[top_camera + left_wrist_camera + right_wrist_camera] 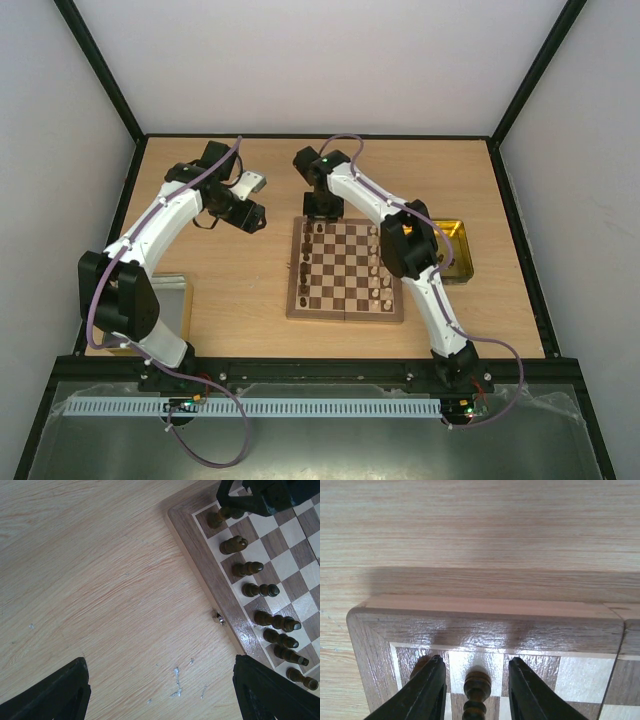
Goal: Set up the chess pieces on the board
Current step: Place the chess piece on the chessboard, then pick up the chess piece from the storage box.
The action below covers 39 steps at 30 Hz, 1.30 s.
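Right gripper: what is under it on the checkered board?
A dark brown turned wooden chess piece stands between the black right gripper's open jaws, touching neither, at the checkered wooden chessboard's corner. Its head is cut off by the picture's lower edge.

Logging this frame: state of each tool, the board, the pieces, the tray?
board: flat on the table.
left tool: open, empty, above table.
right tool: open, straddling a dark piece, not touching it.
dark piece: upright near a board corner.
other dark pieces: upright along one board edge.
pale pieces: upright along the opposite edge.
yellow tray: partly behind the right arm.
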Each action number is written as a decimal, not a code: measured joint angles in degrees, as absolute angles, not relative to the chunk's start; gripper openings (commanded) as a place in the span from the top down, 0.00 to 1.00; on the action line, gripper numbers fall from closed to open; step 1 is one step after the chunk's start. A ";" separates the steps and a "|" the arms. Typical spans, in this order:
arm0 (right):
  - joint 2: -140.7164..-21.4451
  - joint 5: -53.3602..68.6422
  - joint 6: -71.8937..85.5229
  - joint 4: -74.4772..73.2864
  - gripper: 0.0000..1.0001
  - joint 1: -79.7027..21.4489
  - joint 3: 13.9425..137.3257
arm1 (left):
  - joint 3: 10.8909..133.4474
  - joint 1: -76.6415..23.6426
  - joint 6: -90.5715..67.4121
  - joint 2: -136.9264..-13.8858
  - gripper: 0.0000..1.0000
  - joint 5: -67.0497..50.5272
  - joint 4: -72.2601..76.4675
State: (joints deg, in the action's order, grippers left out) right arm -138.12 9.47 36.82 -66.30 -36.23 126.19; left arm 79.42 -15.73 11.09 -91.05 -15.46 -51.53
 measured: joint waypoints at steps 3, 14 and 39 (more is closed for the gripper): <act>-138.12 8.99 37.30 -66.19 0.67 -35.70 126.76 | 79.42 -15.73 11.09 -91.05 0.22 -15.46 -51.53; -128.44 0.69 38.39 -64.90 0.69 -26.76 117.99 | 79.42 -15.73 11.09 -91.05 0.22 -15.53 -51.53; -94.48 11.25 38.96 -50.92 0.70 -6.59 63.46 | 80.53 -16.49 11.09 -91.88 0.22 -16.43 -51.79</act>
State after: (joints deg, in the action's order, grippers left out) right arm -94.48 11.25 38.96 -50.92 -6.59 63.46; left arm 80.53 -16.49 11.09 -91.88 -16.43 -51.79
